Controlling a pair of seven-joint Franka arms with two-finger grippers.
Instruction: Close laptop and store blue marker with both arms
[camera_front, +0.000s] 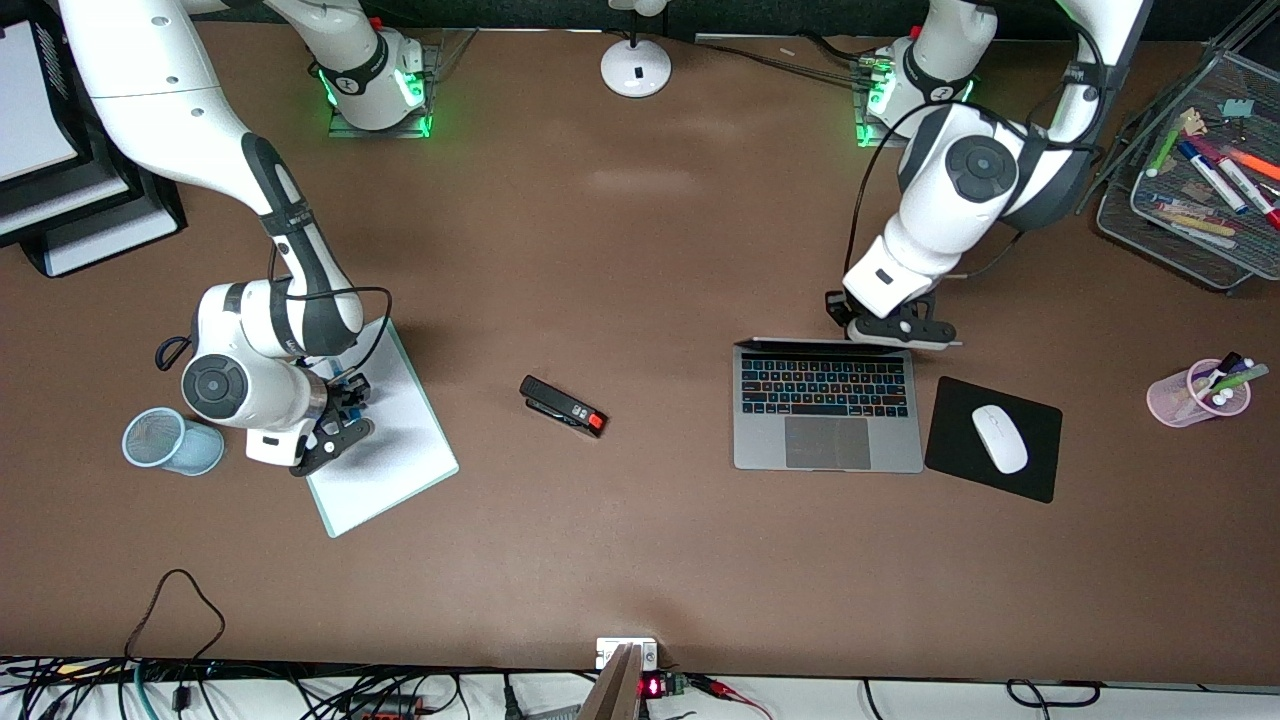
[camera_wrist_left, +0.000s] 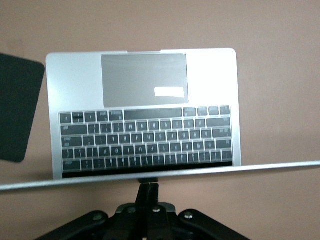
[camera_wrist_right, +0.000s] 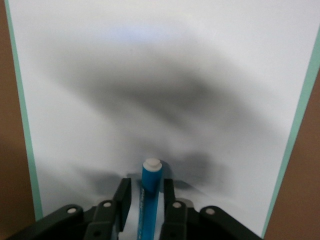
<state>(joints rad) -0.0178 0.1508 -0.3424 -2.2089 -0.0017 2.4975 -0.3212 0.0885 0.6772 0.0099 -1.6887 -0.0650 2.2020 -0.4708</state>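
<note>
From the front camera, a brown table (camera_front: 640, 250) holds an open silver laptop (camera_front: 828, 415) toward the left arm's end, with a black mouse pad (camera_front: 950, 470) and white mouse (camera_front: 999, 438) beside it. The left gripper (camera_front: 897, 330) sits at the top edge of the laptop's upright lid. Toward the right arm's end, the right gripper (camera_front: 345, 405) hangs low over a white mint-edged clipboard (camera_front: 390, 450), with a pale blue mesh cup (camera_front: 160, 440) lying beside it. A black stapler (camera_front: 563, 405) lies between clipboard and laptop. In the left wrist view, the left gripper (camera_wrist_left: 148, 189) has its fingers drawn together against the thin lid edge, which runs across above the keyboard and trackpad of the laptop (camera_wrist_left: 145, 107). In the right wrist view, the right gripper (camera_wrist_right: 147, 197) has the blue marker (camera_wrist_right: 149, 197) between its open fingers, its white end pointing at the clipboard (camera_wrist_right: 165, 75) beneath.
</note>
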